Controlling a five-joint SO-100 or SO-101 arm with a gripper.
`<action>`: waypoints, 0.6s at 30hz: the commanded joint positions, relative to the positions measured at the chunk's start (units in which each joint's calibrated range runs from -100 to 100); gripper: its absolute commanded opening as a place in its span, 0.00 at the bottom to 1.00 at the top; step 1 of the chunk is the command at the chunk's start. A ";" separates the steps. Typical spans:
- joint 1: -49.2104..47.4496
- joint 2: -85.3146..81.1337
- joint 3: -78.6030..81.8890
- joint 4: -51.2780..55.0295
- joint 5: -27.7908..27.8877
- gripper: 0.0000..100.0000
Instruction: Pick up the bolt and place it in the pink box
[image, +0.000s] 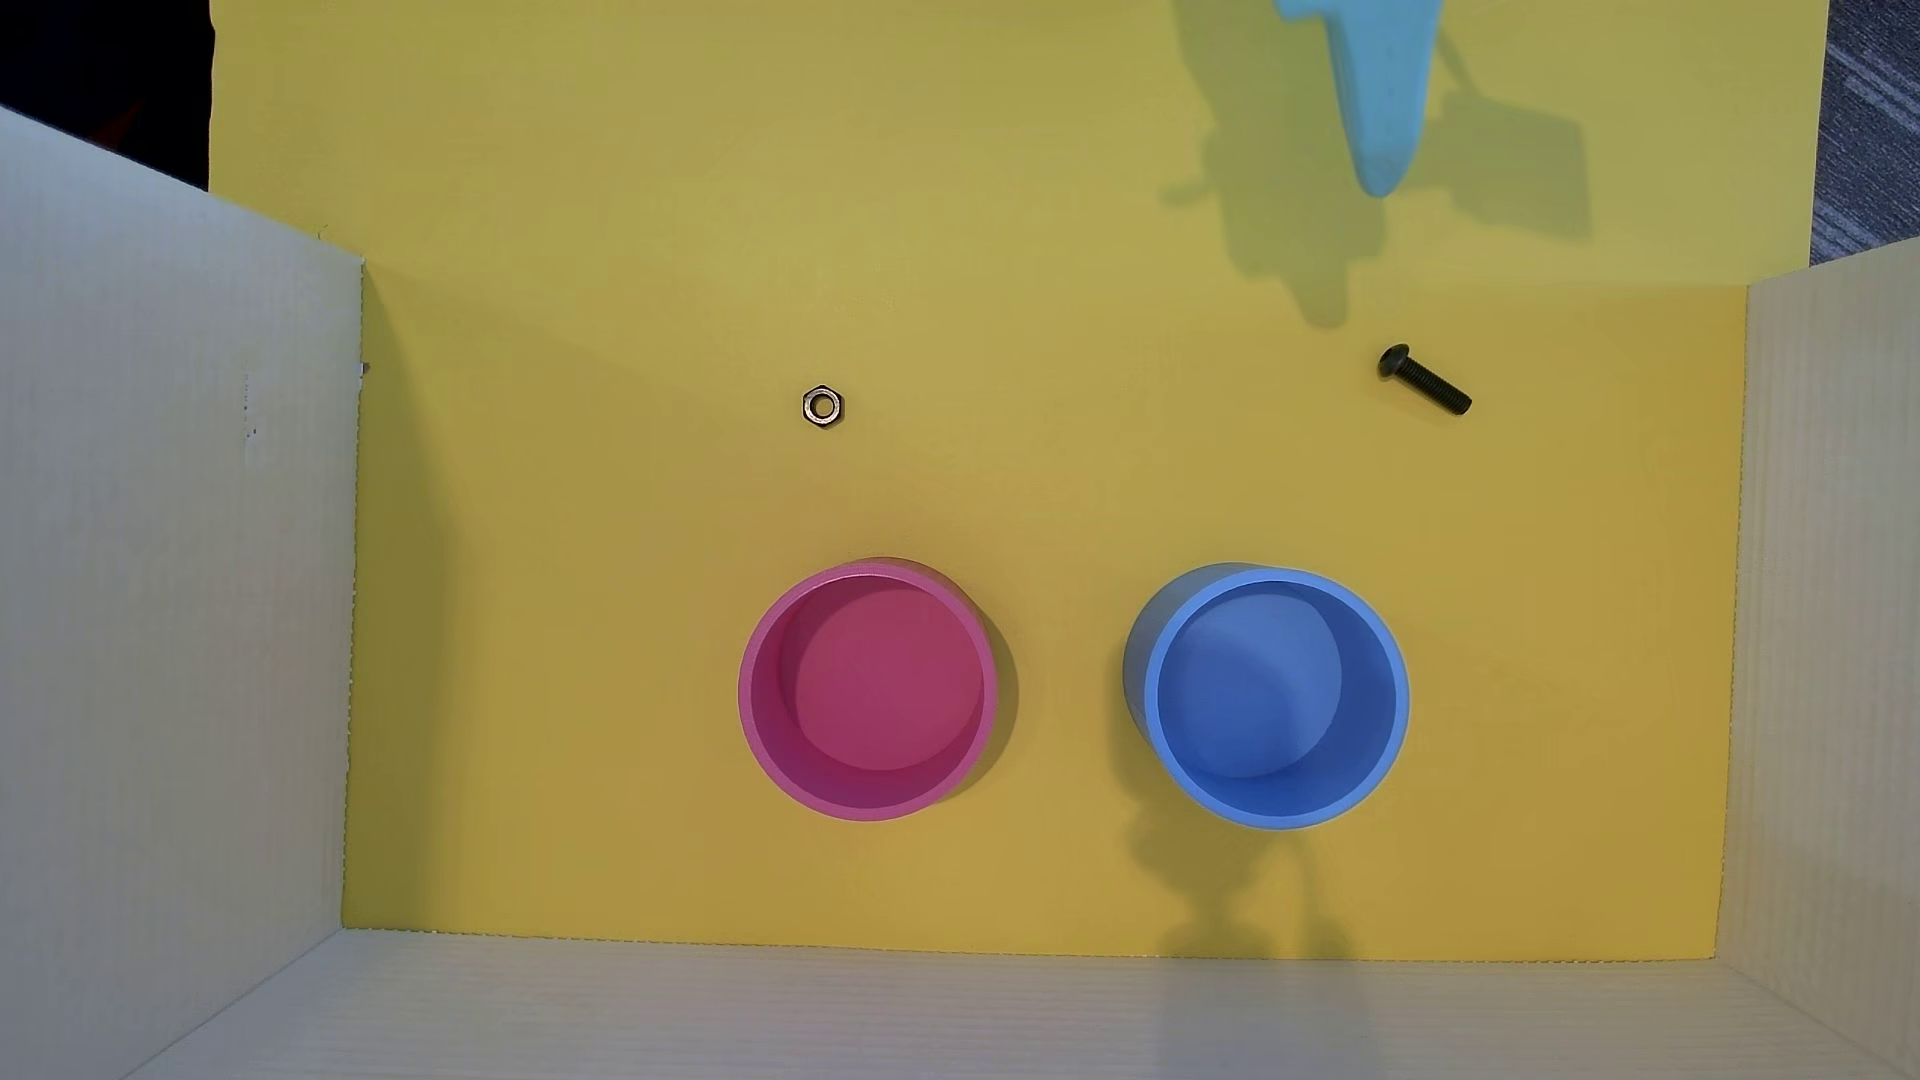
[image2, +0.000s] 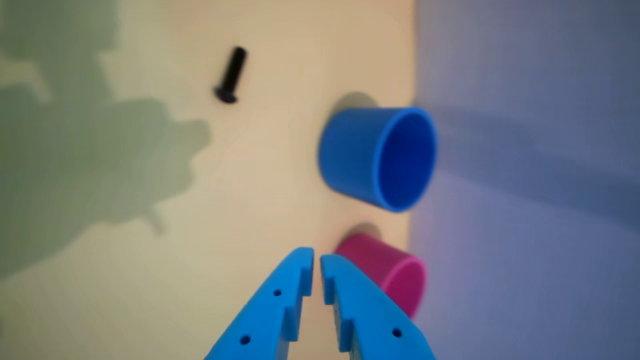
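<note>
I see my gripper (image2: 317, 260) nearly closed, holding nothing. The bolt (image: 1424, 380) lies well apart from the pink box (image: 868, 693), untouched.

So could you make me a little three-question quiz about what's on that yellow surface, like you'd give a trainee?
1. True or false: the bolt already lies inside the pink box.
2. In the overhead view, which small part lies nearer the pink box: the bolt or the silver nut?
3. Multiple choice: the gripper is A) clamped on the bolt, B) holding nothing, C) inside the blue cup.

Key:
1. False; it lies on the yellow surface.
2. The silver nut.
3. B.
</note>
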 joint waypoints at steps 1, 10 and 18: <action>-2.22 13.76 -8.51 1.82 -3.70 0.02; -4.65 39.34 -21.26 2.17 -8.08 0.02; -5.02 52.73 -29.31 2.51 -8.13 0.08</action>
